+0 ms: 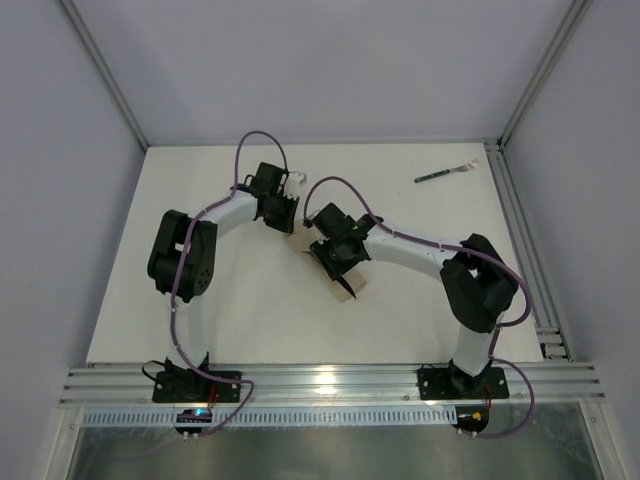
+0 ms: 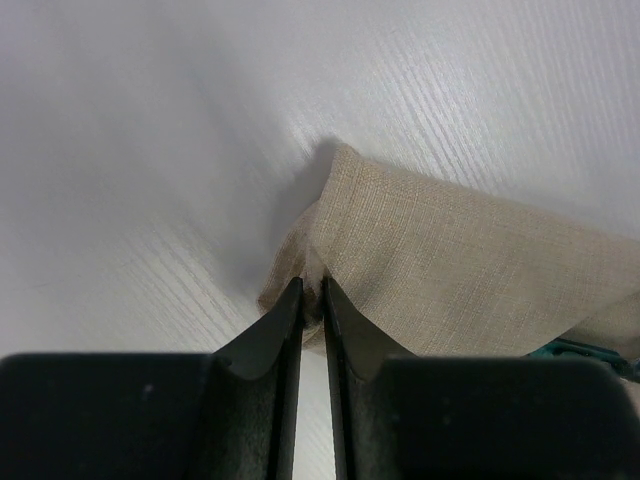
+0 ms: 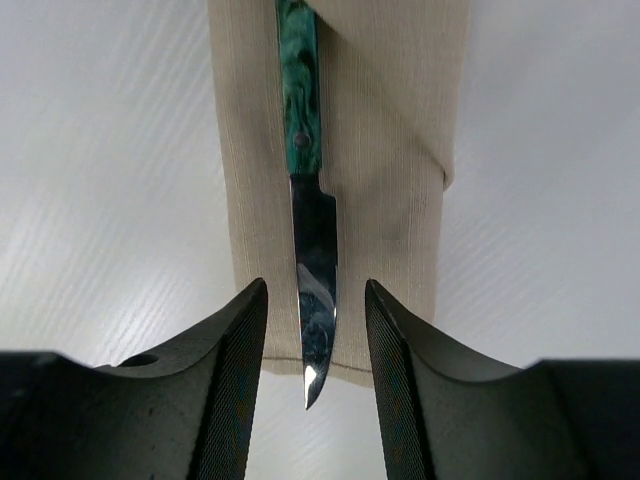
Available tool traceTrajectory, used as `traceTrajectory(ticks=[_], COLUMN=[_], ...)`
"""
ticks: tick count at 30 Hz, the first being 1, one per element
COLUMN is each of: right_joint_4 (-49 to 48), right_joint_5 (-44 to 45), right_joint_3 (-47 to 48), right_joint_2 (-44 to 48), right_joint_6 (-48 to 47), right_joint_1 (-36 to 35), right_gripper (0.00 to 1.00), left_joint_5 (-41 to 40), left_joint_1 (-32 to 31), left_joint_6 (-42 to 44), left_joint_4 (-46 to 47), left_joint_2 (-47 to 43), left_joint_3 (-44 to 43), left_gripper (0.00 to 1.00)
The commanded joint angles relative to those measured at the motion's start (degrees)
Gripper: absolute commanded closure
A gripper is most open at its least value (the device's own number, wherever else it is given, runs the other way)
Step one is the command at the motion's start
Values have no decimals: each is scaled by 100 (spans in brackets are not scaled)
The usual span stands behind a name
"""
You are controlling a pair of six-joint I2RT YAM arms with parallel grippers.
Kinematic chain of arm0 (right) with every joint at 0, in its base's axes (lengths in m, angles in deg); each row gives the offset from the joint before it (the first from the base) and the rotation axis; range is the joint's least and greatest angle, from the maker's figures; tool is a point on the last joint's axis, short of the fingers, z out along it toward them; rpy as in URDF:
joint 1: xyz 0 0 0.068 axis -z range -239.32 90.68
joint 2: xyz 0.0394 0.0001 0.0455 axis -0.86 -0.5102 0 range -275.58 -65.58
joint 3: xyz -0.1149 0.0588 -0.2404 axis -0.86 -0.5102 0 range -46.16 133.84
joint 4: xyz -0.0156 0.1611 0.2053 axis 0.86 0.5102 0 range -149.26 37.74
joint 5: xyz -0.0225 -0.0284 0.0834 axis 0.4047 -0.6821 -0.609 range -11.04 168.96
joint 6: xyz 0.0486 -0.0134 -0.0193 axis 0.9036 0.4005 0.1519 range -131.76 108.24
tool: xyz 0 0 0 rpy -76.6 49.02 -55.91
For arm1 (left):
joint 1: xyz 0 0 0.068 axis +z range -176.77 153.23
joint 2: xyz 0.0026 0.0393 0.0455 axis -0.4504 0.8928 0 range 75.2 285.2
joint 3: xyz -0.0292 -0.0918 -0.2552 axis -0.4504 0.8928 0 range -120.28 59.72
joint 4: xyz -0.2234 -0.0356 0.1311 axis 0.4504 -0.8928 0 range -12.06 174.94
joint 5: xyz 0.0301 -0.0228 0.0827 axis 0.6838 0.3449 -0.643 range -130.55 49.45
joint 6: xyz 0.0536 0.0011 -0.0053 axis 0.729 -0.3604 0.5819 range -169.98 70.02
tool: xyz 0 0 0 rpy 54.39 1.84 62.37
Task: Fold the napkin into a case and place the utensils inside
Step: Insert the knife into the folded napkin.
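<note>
L hand (image 2: pixel 310 292) clenched on case (image 2: pixel 450 255) corner, R hand (image 3: pixel 315 300) released astride knife (image 3: pixel 303 150); we judge an L tug could slide knife out.

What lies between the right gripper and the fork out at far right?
Nothing visible. The fork lies alone at the far right of the table, only bare tabletop between it and the right gripper, open over the knife on the case.
</note>
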State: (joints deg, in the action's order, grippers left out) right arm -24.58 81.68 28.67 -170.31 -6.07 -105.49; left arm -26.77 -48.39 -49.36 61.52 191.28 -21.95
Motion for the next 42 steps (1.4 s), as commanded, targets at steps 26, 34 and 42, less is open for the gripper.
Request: traceTrajectory(ticks=[26, 34, 42], right_joint_4=[-224, -391, -602], right_joint_5=[-88, -421, -448], right_joint_3=[-180, 216, 498], right_joint_2=[102, -302, -628], right_joint_6=[20, 46, 63], right_joint_1=[-41, -41, -41], right_gripper=[83, 84, 83], left_joint_5=[-112, -139, -113], left_joint_1=[-26, -26, -26], left_joint_6=[263, 298, 298], left_joint_4=[48, 101, 92], left_joint_2=[-436, -489, -471], left_joint_3=[81, 151, 169], left_gripper=[80, 79, 78])
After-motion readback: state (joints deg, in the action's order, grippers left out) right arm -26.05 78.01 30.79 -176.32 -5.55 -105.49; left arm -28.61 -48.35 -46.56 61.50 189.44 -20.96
